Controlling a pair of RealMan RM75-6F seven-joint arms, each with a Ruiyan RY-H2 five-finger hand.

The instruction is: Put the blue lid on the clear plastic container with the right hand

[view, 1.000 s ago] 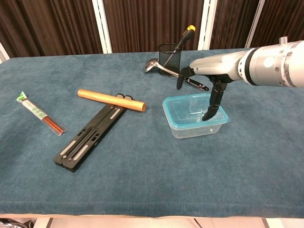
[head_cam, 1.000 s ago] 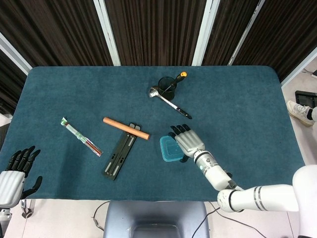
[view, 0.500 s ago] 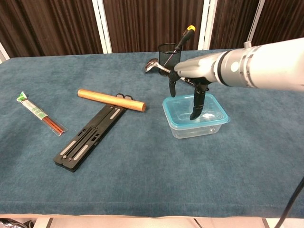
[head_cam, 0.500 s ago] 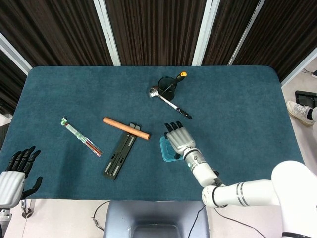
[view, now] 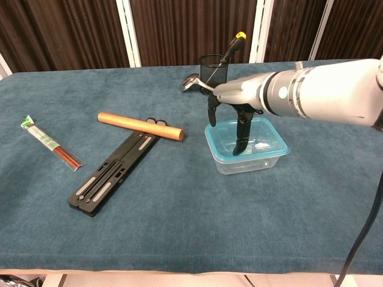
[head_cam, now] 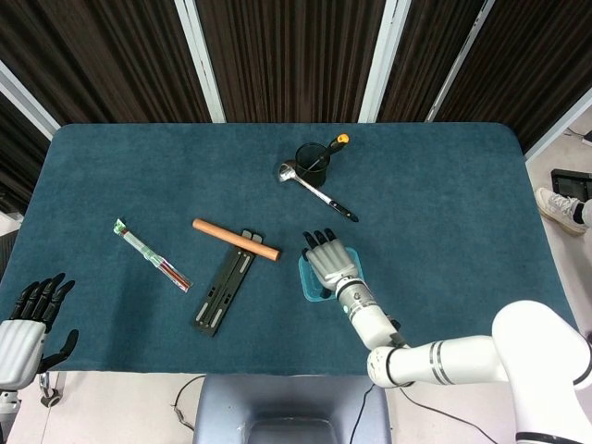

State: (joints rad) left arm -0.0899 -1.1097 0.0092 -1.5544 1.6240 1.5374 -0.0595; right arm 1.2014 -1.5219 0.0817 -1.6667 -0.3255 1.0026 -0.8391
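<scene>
The clear plastic container (view: 248,160) stands right of centre on the table, and the blue lid (view: 263,143) lies on top of it. In the head view the lid's left and right edges show beside my right hand (head_cam: 330,266). That hand (view: 234,104) hovers over the lid's left half with its fingers apart and pointing down. One fingertip (view: 237,149) touches the lid, and the hand holds nothing. My left hand (head_cam: 30,319) stays off the table's near left corner, its fingers spread and empty.
A black mesh cup (view: 212,70) holding a screwdriver stands behind the container, with a ladle (head_cam: 316,191) beside it. A wooden rod (view: 140,126), a black folding holder (view: 112,174) and packaged chopsticks (view: 50,143) lie to the left.
My right hand has slid leftwards across the lid, from its right side to its left half. The container, lid and left hand have not moved.
</scene>
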